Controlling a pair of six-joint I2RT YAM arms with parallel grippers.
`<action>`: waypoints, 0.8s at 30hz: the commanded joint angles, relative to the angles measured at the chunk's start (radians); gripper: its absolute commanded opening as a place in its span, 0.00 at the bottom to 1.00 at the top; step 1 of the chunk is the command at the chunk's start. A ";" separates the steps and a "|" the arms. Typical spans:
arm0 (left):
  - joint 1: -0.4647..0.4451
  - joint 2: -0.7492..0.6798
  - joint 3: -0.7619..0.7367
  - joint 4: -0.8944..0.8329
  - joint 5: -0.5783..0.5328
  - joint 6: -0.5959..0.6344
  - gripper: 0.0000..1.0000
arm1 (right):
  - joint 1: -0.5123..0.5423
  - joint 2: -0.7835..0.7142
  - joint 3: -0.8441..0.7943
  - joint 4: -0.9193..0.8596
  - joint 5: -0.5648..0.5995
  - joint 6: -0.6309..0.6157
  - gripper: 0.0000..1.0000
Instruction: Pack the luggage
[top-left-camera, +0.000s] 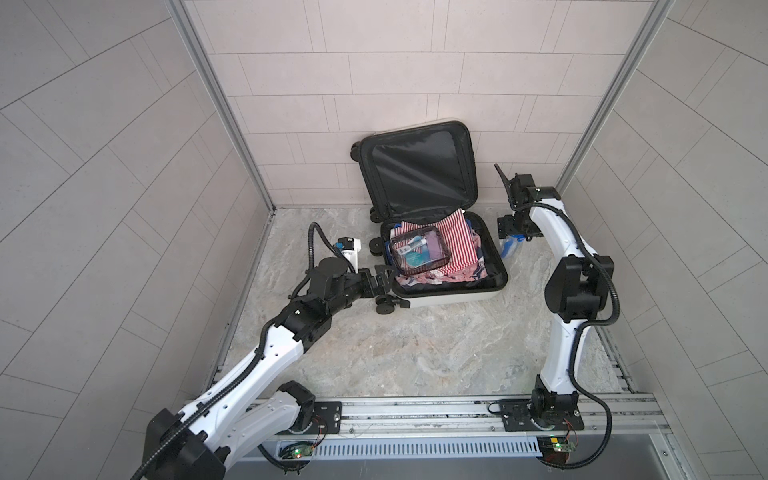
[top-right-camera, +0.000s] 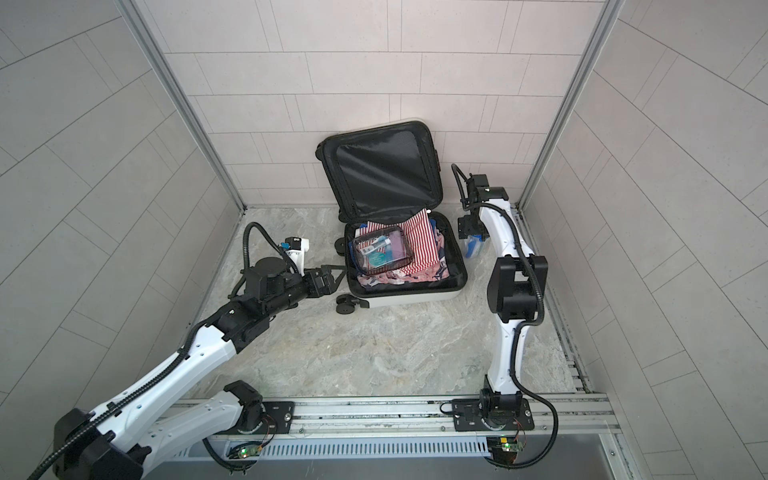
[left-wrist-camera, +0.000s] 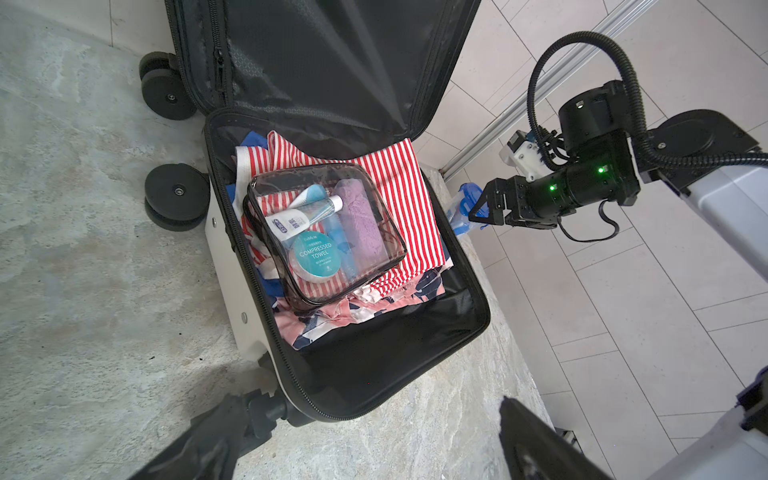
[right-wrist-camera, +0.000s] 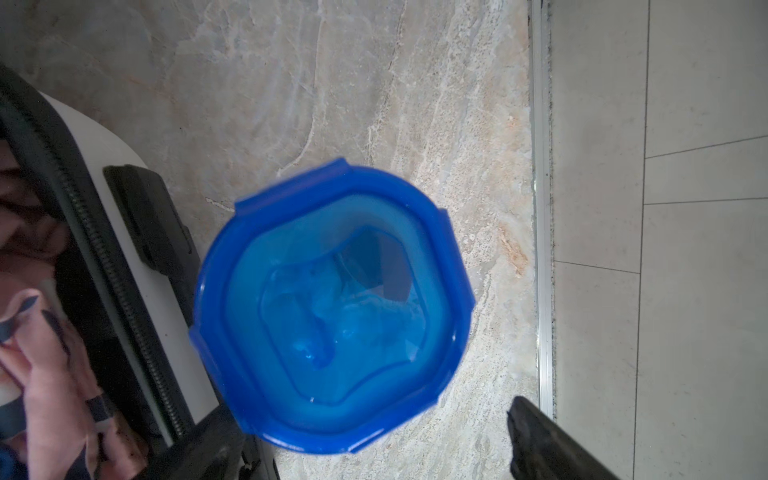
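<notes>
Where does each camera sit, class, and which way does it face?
Both top views: high behind the arm bases, looking down at the open luggage on the table; both arms show.
Left wrist: on the left arm, facing the luggage; the open left gripper frames it, the right gripper beyond.
Right wrist: on the right arm, looking straight down at a blue-lidded container; its own fingers show.
Shared: both wrist views show that container beside the luggage.
</notes>
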 joint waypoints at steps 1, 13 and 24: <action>0.001 0.009 -0.015 0.047 0.009 -0.016 1.00 | -0.002 0.035 0.064 -0.059 0.014 -0.019 1.00; 0.002 0.050 -0.023 0.071 0.008 -0.033 1.00 | -0.006 0.180 0.265 -0.137 -0.052 -0.040 1.00; 0.002 0.067 -0.032 0.080 -0.001 -0.039 1.00 | -0.011 0.256 0.362 -0.151 -0.079 -0.020 0.99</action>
